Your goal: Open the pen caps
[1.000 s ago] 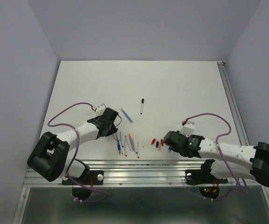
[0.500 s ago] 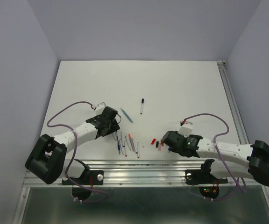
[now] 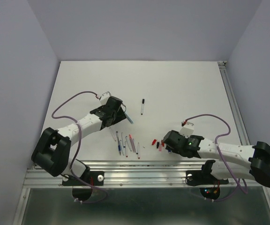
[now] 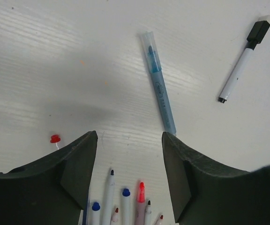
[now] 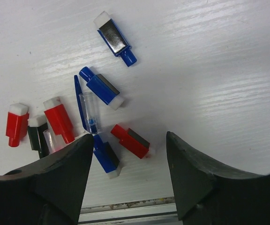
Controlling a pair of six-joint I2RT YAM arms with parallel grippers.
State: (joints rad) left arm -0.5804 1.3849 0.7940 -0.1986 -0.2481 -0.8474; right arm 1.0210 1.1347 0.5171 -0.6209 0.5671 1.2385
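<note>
Reaching away from the uncapped pens within 1 second, the left gripper hung spread at the light blue pen's near end, probably its next target, with the black-capped pen farther right. The right gripper, also spread, had barely moved above the loose pen caps.

Pen caps right of pens

Far side of table: open room to pass.
Near left: pens lie in the way.
Near right: pen caps crowd the spot.
</note>
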